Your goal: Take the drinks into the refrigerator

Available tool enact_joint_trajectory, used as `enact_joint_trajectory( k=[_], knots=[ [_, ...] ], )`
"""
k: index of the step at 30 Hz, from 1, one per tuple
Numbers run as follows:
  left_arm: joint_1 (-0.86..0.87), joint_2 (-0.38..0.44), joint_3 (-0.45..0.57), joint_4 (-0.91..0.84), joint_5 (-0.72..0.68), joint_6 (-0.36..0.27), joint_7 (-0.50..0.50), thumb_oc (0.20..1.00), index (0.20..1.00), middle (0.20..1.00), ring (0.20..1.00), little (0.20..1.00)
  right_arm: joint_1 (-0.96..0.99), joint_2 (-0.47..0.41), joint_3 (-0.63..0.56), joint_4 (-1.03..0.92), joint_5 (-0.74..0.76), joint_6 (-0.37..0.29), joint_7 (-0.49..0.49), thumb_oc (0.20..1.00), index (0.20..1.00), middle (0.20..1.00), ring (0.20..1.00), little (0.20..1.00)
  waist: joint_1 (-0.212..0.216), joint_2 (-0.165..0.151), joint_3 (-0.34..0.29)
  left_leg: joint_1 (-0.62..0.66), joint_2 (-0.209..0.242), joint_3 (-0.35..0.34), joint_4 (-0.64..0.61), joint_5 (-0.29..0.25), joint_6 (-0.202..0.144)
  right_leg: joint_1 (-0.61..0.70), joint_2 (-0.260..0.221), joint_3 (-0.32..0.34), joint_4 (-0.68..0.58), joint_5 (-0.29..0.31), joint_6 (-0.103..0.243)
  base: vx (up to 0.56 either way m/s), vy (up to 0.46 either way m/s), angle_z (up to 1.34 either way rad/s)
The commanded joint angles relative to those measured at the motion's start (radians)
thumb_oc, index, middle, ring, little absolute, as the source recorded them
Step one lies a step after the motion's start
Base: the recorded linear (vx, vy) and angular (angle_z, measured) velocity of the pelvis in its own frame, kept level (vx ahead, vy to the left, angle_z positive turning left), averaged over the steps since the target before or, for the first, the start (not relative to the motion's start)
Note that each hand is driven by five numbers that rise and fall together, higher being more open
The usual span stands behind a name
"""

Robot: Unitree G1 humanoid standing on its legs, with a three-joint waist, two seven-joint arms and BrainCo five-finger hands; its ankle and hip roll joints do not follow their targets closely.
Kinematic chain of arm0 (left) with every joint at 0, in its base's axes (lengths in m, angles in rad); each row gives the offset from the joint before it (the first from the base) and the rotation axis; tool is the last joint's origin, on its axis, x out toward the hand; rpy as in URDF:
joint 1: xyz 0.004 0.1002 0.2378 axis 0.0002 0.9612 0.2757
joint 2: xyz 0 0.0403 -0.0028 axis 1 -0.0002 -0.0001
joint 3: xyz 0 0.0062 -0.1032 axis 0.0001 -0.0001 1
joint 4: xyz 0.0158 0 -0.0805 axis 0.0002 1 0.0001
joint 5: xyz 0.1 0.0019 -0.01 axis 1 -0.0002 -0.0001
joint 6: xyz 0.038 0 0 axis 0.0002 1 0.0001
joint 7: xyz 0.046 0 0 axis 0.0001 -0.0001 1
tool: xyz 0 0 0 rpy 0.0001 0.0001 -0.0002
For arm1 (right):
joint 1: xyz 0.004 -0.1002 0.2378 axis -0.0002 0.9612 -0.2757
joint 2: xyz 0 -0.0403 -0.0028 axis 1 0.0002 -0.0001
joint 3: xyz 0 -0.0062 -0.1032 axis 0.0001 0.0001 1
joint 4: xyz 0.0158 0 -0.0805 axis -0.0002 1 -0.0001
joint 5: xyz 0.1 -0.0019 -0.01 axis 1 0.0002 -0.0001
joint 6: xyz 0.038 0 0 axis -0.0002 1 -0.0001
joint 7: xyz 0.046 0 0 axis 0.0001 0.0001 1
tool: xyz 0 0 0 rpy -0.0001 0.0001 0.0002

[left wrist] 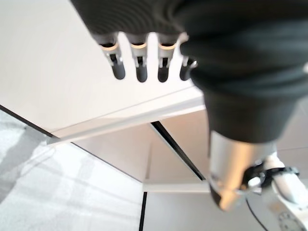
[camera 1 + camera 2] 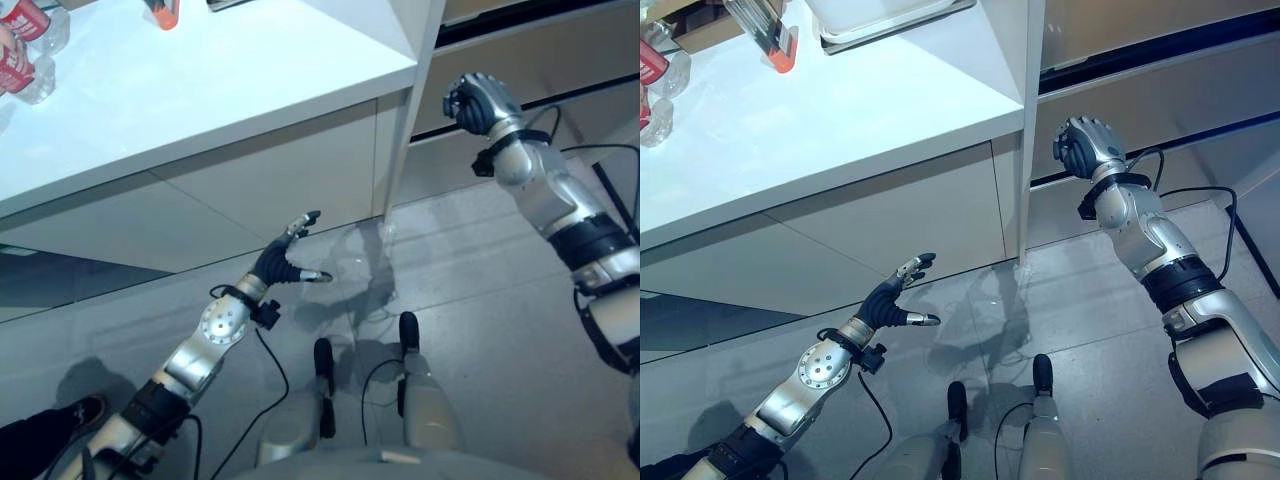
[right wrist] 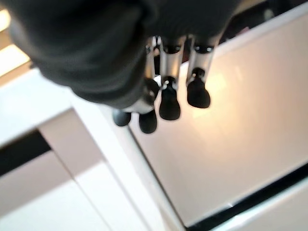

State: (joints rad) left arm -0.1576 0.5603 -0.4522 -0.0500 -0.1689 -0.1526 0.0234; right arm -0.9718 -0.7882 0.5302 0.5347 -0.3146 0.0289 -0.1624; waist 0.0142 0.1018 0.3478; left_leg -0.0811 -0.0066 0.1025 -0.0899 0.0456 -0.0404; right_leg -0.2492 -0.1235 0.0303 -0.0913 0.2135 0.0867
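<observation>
Low beside the white counter [image 2: 200,90], our left hand [image 2: 285,262] hung with fingers spread, holding nothing. Our right hand [image 2: 1083,146] was raised past the counter's corner, against the pale cabinet front [image 2: 1160,40], fingers curled and empty. Clear red-labelled drink bottles [image 2: 25,45] stood at the counter's far left end.

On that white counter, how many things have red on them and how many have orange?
Clear plastic bottles with red labels: 2
Clear container with an orange end: 1
Total: 3
</observation>
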Motion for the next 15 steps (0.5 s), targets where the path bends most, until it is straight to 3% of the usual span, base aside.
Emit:
enact_joint_trajectory(
  k=[1, 8, 15],
  knots=[
    [-0.022, -0.007, 0.0, -0.034, 0.016, -0.053, 0.022, 1.0, 1.0, 1.0, 1.0, 1.0, -0.037, -0.005, -0.009, 0.006, 0.019, -0.01, -0.04, 1.0, 1.0, 1.0, 1.0, 1.0, 0.005, -0.01, 0.0, -0.042, -0.017, -0.079, 0.007, -0.013, 0.013, 0.07, -0.034, -0.022, 0.058, -0.153, 0.061, 0.0, 0.0, 0.0],
    [0.017, -0.051, 0.036, 0.031, 0.004, -0.053, 0.03, 1.0, 1.0, 1.0, 1.0, 1.0, 0.372, 0.13, -0.214, 0.041, 0.164, -0.04, -0.072, 1.0, 1.0, 1.0, 1.0, 1.0, -0.012, -0.011, -0.009, -0.035, -0.012, -0.082, 0.009, -0.019, 0.014, 0.087, -0.032, -0.023, 0.046, -0.159, 0.062, 0.0, 0.0, 0.0],
    [0.09, -0.17, 0.106, 0.355, -0.022, -0.004, 0.03, 1.0, 1.0, 1.0, 1.0, 1.0, 0.713, 0.336, -0.369, 0.28, 0.379, -0.08, -0.058, 1.0, 1.0, 1.0, 1.0, 1.0, -0.039, -0.031, -0.037, -0.012, 0.002, -0.083, 0.014, -0.025, 0.009, 0.112, -0.022, -0.024, 0.047, -0.175, 0.055, 0.01, -0.031, 0.02]
  ],
)
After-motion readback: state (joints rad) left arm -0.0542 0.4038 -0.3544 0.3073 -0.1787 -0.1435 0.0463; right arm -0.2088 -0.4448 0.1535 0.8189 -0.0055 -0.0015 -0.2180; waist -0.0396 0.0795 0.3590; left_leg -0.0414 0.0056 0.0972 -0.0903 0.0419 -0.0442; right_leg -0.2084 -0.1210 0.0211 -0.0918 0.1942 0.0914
